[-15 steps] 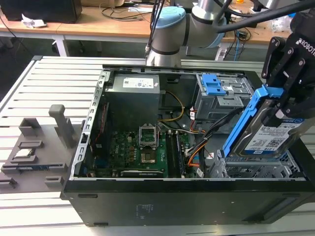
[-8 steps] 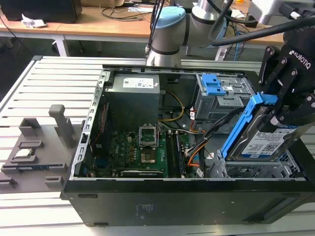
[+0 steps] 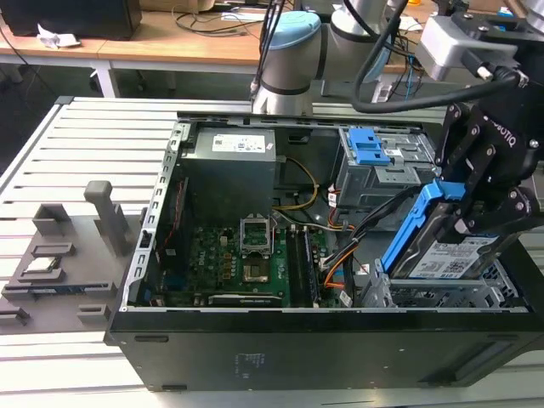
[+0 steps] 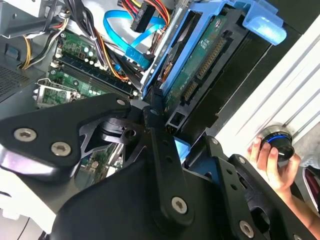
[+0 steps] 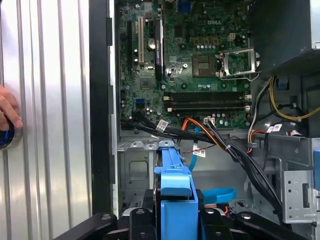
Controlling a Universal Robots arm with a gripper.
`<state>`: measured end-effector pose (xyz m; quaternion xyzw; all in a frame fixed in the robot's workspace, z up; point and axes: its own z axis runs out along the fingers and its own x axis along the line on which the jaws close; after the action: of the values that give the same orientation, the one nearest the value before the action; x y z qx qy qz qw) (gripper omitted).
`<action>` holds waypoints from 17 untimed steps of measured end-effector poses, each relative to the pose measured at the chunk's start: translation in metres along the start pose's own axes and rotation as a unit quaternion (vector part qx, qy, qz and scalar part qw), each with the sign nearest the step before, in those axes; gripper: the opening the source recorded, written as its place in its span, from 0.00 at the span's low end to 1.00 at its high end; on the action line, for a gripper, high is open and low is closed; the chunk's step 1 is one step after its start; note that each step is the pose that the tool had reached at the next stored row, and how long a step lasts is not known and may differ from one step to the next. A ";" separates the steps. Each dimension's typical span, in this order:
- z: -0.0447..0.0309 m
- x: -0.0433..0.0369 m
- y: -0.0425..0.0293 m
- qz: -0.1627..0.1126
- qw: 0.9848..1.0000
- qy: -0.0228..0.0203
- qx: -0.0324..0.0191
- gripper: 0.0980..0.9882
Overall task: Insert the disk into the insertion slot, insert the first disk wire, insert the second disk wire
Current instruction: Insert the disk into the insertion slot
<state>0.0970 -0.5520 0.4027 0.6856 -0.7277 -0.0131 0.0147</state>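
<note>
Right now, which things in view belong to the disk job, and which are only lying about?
Job: the disk, held tilted by the gripper; the insertion slot beneath it.
Lying about: grey fixture blocks and crumpled paper on the exterior view's left; the blue-tabbed cage.

Slatted metal table (image 3: 51, 153) — open computer case (image 3: 297, 348) and grey fixture (image 3: 68, 263) on it.

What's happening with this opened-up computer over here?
A robot arm's tool grips a blue-framed hard drive, holding it tilted over the grey metal cage inside the open computer case. The drive is not yet lying flat in the cage. A person's hand rests on a round knob beside the case.
</note>
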 end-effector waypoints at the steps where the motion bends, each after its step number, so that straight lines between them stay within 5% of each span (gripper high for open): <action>1: 0.0017 0.0000 -0.0001 0.000 1.000 0.000 0.000 0.30; 8: 0.0142 -0.0001 -0.0005 0.000 1.000 0.000 0.000 0.30; 16: 0.0148 -0.0001 -0.0006 0.000 1.000 0.000 0.000 0.38; 17: 0.0148 -0.0001 -0.0005 0.000 1.000 0.000 0.000 0.30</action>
<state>0.0969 -0.5520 0.3879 0.6855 -0.7278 -0.0131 0.0147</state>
